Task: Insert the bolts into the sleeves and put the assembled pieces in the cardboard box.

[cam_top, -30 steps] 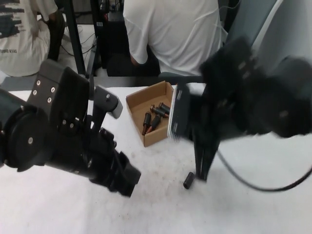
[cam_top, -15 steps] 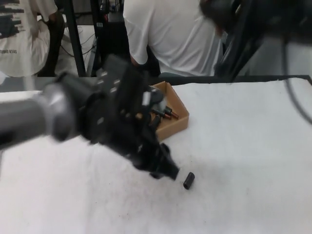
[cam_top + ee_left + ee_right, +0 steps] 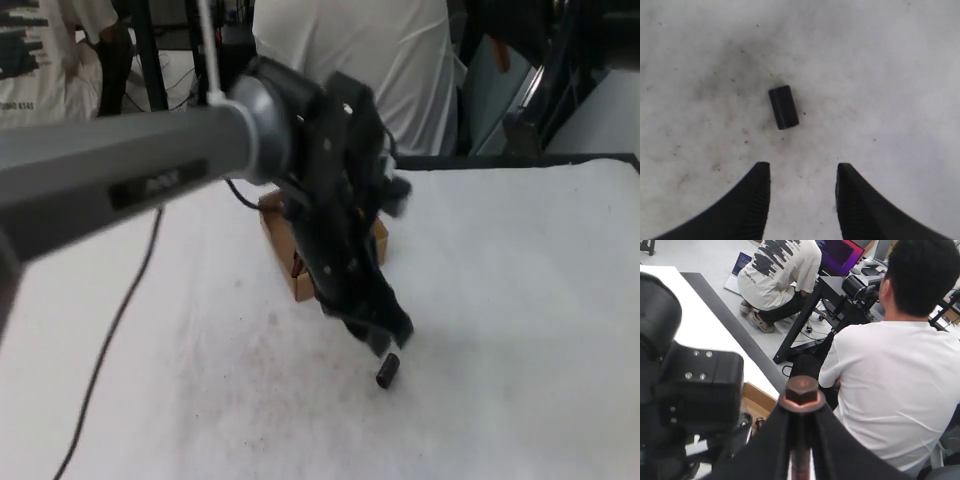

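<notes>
Two robot arms work over a bench [image 3: 520, 330] covered in white cloth. A single small black sleeve [image 3: 387, 370] lies on its side on the cloth, in the middle of the bench and toward its near edge. The left gripper [image 3: 385, 340] hangs just above the sleeve, pointing down, with its two ribbed fingers [image 3: 752, 200] spread apart and nothing between them. From the left wrist, the sleeve [image 3: 783, 107] lies just ahead of the fingertips, a little off the centre of the gap and slightly turned from the gripper's line. The cardboard box [image 3: 302, 287] sits behind the left arm toward the far edge, partly hidden by it. The right gripper [image 3: 801, 412] is raised off the bench, its fingers clamped on the shank of a bolt [image 3: 801, 390] whose hexagonal head stands up past the fingertips. The step in hand appears to be picking up the sleeve. To do it well, the left gripper should probably shift forward and sideways until the sleeve sits centred, then come down and close across its curved sides, leaving one open end exposed for the bolt. A round sleeve on cloth may roll if one finger touches first.
</notes>
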`<state>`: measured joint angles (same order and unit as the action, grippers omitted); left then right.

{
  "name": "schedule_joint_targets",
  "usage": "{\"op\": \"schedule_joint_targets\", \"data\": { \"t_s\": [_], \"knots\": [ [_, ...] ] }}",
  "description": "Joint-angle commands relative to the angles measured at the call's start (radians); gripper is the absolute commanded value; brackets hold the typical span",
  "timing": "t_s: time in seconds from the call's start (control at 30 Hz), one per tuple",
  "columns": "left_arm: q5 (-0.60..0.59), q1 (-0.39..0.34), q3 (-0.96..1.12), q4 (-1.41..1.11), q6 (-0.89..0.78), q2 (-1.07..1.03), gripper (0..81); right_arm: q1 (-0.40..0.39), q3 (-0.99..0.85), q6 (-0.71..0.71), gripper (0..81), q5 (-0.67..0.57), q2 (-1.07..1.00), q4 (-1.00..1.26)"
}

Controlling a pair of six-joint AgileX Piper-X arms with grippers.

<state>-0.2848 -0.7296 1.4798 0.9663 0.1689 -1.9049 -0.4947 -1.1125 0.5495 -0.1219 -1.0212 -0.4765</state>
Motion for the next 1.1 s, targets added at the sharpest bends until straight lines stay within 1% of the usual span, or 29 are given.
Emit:
{"op": "schedule_joint_targets", "data": {
  "t_s": [0.0, 0.07, 0.17, 0.33, 0.47, 0.57, 0.73, 1.07],
  "knots": [
    [0.045, -0.045, 0.011, 0.030, 0.023, -0.004, 39.7, 0.010, -0.009, -0.008, 0.8, -0.038, 0.008, 0.021],
    [0.074, -0.070, 0.011, 0.026, 0.027, -0.004, 39.7, 0.019, -0.009, -0.008, 0.8, -0.056, 0.008, 0.021],
    [0.119, -0.085, 0.011, 0.020, -0.002, -0.020, 39.7, 0.019, -0.009, -0.008, 0.8, -0.064, 0.008, 0.021],
    [0.138, -0.083, 0.014, 0.011, -0.117, -0.071, 39.7, 0.019, -0.009, -0.016, 0.8, -0.073, 0.008, 0.021],
    [0.196, -0.083, 0.014, -0.002, -0.134, -0.098, 39.7, 0.019, -0.009, -0.015, 0.8, -0.073, 0.008, 0.017],
    [0.218, -0.078, 0.014, -0.022, -0.155, -0.099, 39.7, 0.019, -0.009, -0.015, 0.8, -0.073, 0.008, 0.017],
    [0.224, -0.074, 0.038, -0.057, -0.208, -0.099, 39.7, 0.019, -0.009, -0.018, 0.8, -0.080, 0.008, 0.017],
    [0.224, -0.067, 0.068, -0.097, -0.230, -0.102, 39.7, 0.019, -0.009, -0.016, 0.8, -0.079, 0.008, 0.017]
  ]
}}
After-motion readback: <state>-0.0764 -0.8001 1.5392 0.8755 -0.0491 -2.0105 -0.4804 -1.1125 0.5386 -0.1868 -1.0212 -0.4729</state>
